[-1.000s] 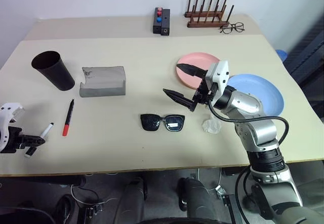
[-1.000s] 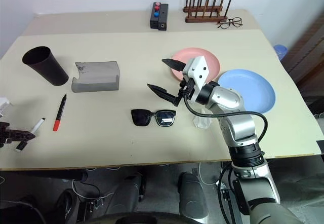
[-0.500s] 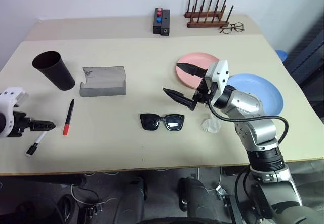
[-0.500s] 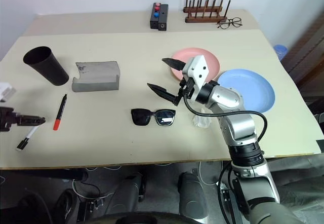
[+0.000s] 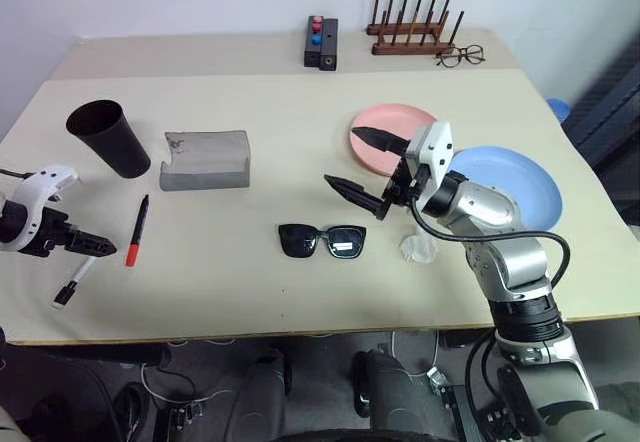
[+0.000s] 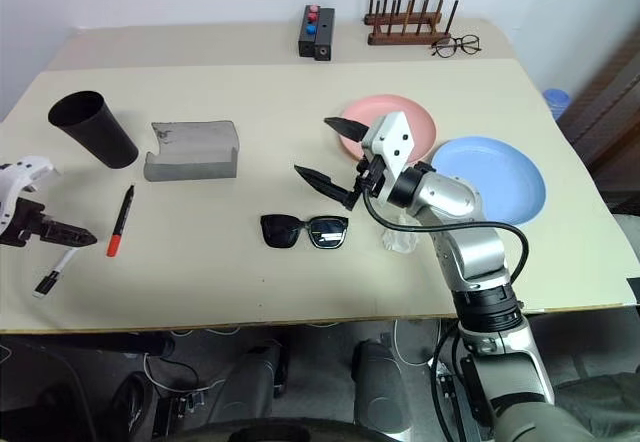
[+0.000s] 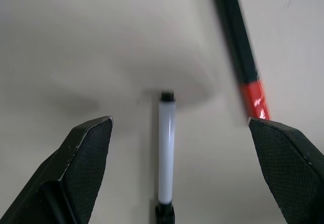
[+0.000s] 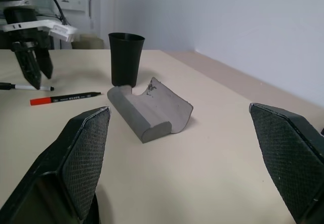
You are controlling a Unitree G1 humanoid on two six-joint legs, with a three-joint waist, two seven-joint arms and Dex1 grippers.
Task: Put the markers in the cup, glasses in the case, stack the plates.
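The left gripper [image 7: 172,127] hung with fingers spread and empty over the white marker [image 7: 166,150], which lay flat between them, with the red-and-black marker [image 5: 135,230] beside it. The right gripper [image 5: 362,168] was held wide apart and empty above the table [image 5: 300,292], and its wrist view alone showed the curl of the case's [image 8: 152,110] flap before the cup [image 8: 126,58]. From the head, the glasses [image 5: 322,241] lay below it and the pink plate [image 5: 385,127] and blue plate [image 5: 515,187] lay unstacked.

Cup [image 5: 108,139] left of case [image 5: 204,160], markers [image 5: 136,230] in front; plates [image 5: 510,184] at right.
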